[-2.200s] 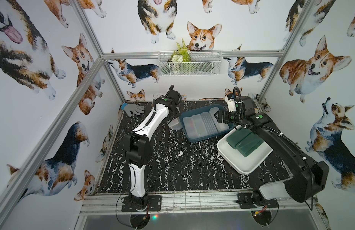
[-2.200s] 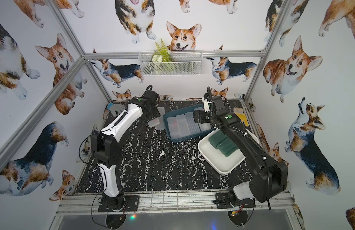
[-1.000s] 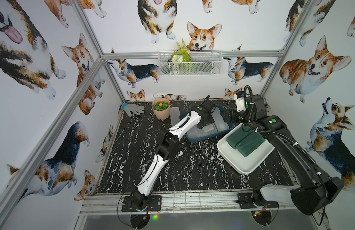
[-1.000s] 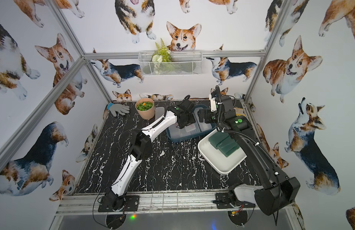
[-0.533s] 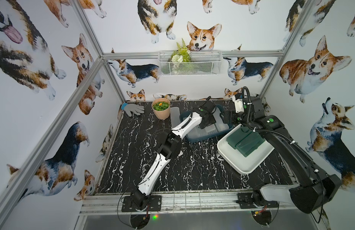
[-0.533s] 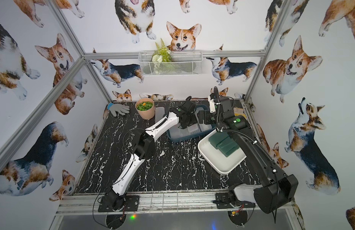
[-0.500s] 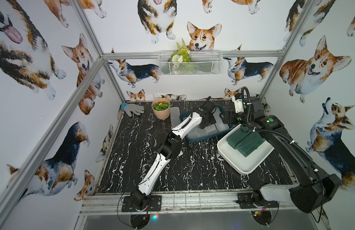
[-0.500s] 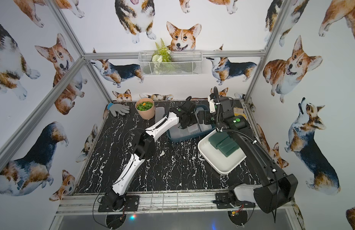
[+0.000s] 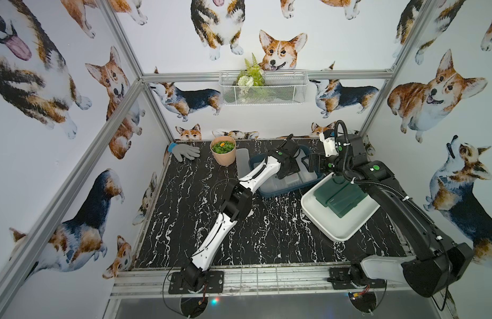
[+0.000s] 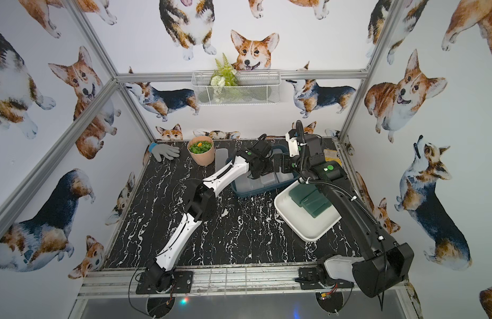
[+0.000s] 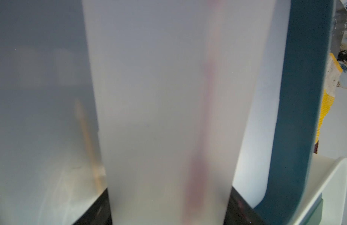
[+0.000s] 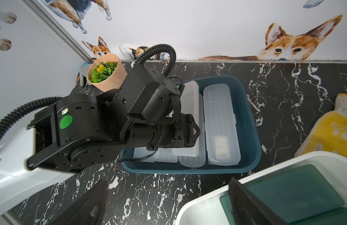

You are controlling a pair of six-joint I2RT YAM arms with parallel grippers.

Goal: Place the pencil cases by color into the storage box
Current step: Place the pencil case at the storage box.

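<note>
Left arm (image 9: 256,174) was stretched long from its base across the table, wrist bent down over the blue storage box (image 9: 278,192). Left gripper (image 12: 186,134) was clamped on a frosted pencil case (image 12: 189,93) lying lengthwise over the stowed frosted cases (image 12: 221,124) in the box; couldn't tell if it touched them. Right arm (image 9: 399,204) reached up the right side. Right gripper (image 12: 166,196) was spread wide and empty, near the box corner by the white tray (image 9: 336,234) with the green pencil cases (image 9: 340,197). A loose frosted case (image 9: 242,158) lay on the table between box and pot (image 9: 223,150).

vs ~2 s back: left arm had been folded at the far left, hiding the pot, and had since swung to the box. Half a second back: near-identical pose. Right arm barely shifted.

Left wrist view showed only the held case close up, with a pinkish stripe inside and the box wall (image 11: 297,116) beside it. Right wrist view showed the grip. Both top views hid it under the left wrist.
</note>
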